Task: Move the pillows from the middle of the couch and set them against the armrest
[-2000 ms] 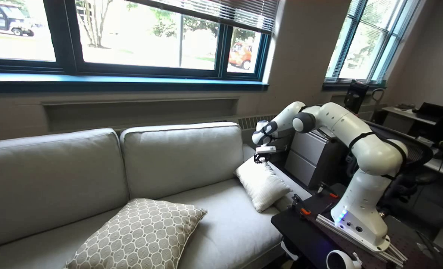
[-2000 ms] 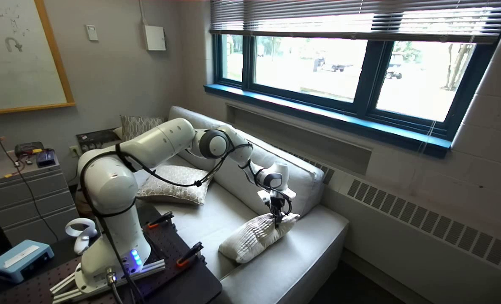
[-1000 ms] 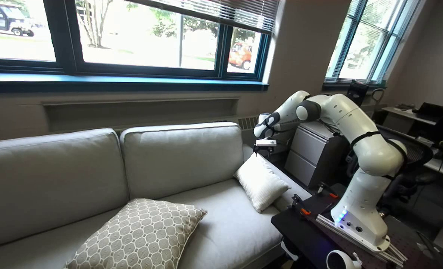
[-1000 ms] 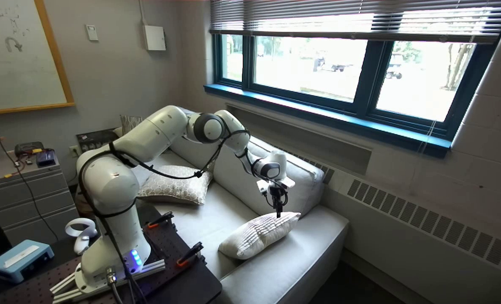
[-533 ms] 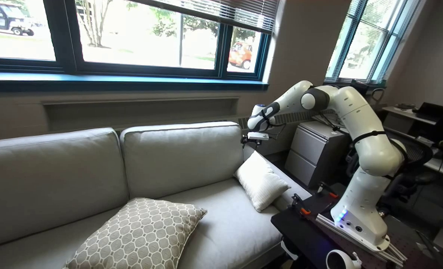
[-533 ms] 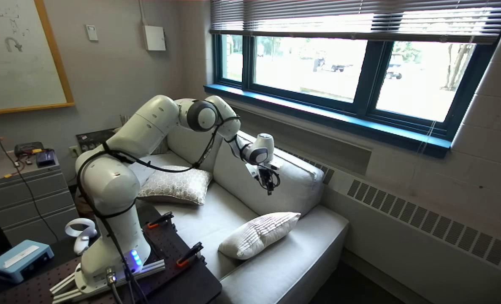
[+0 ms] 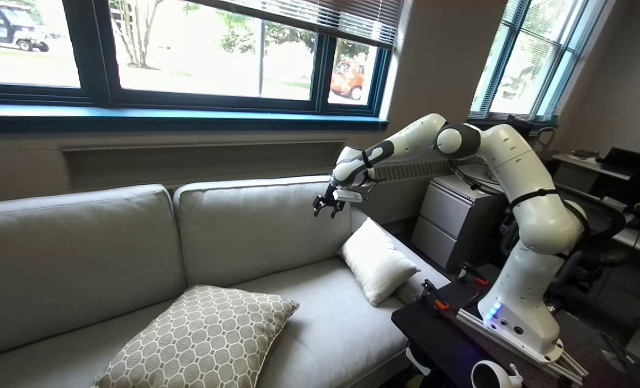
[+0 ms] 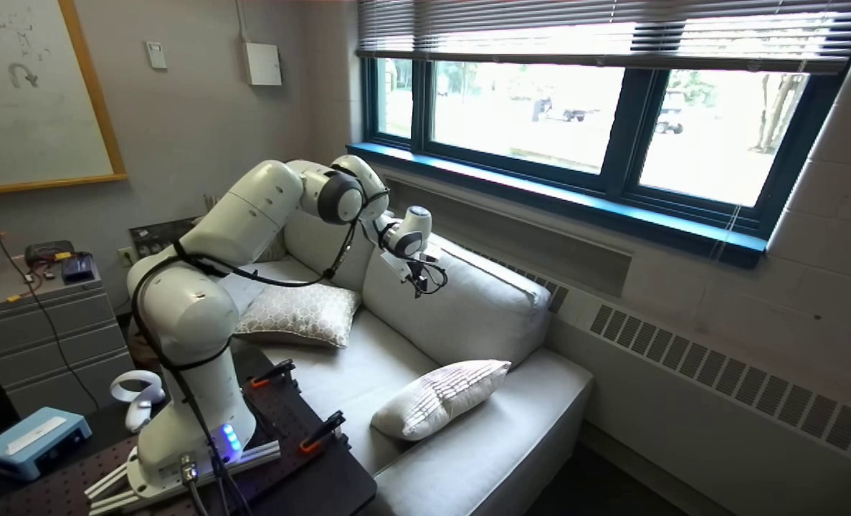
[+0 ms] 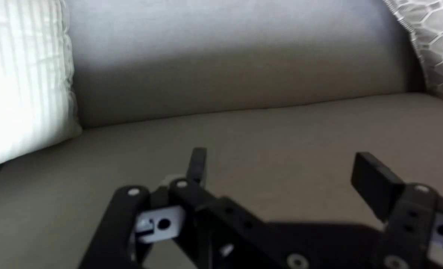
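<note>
In an exterior view the jaws stand parted and empty near mid-frame, while the patterned pillow, likely next, lies well apart, lower left.

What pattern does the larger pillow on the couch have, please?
The larger pillow has a white honeycomb-like lattice on beige, clearest in an exterior view.

In an exterior view, the robot arm extends from the black table over the couch, with the gripper positioned in front of a back cushion, above the seat. The white pillow rests tilted against the armrest; the lattice-patterned pillow lies on the seat, well apart from it. Two clamps are fitted at the table edge, near the arm base.
</note>
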`<state>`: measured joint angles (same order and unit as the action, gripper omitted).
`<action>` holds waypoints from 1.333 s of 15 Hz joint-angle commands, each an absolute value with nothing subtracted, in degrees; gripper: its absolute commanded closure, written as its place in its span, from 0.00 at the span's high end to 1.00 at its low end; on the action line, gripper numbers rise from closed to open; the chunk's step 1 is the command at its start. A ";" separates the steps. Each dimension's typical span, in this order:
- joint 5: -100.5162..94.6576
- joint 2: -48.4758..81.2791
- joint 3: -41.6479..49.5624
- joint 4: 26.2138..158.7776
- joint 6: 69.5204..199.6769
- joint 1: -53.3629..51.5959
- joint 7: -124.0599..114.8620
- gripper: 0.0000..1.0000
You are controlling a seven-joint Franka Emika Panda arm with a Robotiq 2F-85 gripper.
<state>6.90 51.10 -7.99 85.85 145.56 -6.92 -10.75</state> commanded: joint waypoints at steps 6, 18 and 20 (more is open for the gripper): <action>11.34 70.97 -15.55 60.76 123.73 -7.97 2.31 1.00; 21.44 86.35 -18.06 55.46 122.51 -9.95 3.00 1.00; 23.54 86.34 -17.59 59.74 129.50 -10.58 3.37 1.00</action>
<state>20.21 86.35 -17.76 54.66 121.70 -10.05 1.83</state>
